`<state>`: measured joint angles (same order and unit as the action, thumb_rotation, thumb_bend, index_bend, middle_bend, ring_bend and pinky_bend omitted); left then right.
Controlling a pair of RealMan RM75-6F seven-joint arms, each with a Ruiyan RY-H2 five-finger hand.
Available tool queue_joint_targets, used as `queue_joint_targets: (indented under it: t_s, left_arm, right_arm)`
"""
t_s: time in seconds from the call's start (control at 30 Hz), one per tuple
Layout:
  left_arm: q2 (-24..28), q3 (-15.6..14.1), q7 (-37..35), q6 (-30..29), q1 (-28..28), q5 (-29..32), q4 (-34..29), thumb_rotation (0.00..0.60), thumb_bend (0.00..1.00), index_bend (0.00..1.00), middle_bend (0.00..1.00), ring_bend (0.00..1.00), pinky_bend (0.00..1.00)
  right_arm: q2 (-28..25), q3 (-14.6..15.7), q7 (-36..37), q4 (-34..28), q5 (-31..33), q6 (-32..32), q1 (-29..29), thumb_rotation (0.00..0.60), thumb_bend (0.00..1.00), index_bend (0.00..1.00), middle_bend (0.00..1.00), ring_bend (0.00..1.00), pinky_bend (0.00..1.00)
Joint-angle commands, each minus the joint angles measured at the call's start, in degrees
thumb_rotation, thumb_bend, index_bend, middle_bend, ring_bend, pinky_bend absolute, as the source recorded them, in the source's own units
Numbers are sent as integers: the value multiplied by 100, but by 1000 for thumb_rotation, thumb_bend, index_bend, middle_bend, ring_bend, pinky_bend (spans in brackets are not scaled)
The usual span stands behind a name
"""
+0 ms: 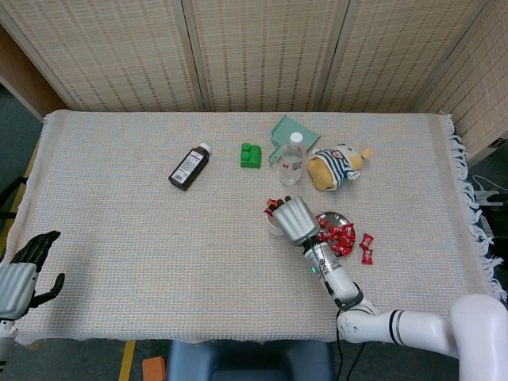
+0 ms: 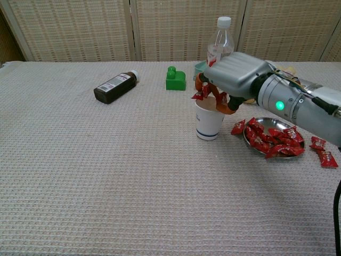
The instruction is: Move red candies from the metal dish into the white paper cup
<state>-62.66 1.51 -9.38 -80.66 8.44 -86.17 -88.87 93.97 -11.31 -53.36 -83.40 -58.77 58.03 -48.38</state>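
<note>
The white paper cup (image 2: 208, 124) (image 1: 275, 228) stands left of the metal dish (image 2: 268, 149) (image 1: 336, 216), which holds several red candies (image 2: 273, 140). My right hand (image 2: 233, 78) (image 1: 295, 219) hovers right over the cup's mouth, opening its fingers to let red candies drop. One candy (image 2: 237, 127) lies beside the dish's left rim and two more candies (image 2: 323, 151) (image 1: 367, 247) lie on the cloth to its right. My left hand (image 1: 22, 271) hangs at the table's near left corner with its fingers apart and nothing in it.
At the back stand a clear plastic bottle (image 2: 219, 44), a green block (image 2: 175, 79), a brown medicine bottle (image 2: 114, 87), a teal scoop (image 1: 284, 134) and a striped plush toy (image 1: 338, 167). The woven cloth (image 2: 106, 176) covers the table.
</note>
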Motion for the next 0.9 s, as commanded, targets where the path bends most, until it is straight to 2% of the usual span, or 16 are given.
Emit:
queue_joint_targets:
  t_s: [0.03, 0.3, 0.57, 0.9]
  left_arm:
    - [3, -1, -8, -10, -4, -8, -1, 600, 455, 0, 45, 50, 184]
    - [15, -1, -36, -51, -19, -30, -5, 600, 455, 0, 45, 50, 184]
    - [17, -7, -32, -48, -15, -49, -12, 600, 455, 0, 45, 51, 185]
    - [26, -16, -40, -66, -21, -73, -22, 600, 454, 0, 47, 54, 190]
  right_arm:
    - [-20, 16, -17, -24, 20, 14, -31, 600, 296, 249, 409, 440, 752]
    - [-99, 87, 22, -186, 1, 102, -74, 600, 296, 248, 409, 440, 751]
    - [-319, 325, -46, -495, -44, 166, -4, 600, 296, 254, 409, 447, 751]
    - [-552, 486, -215, -923, 203, 299, 77, 600, 267, 86, 312, 395, 745]
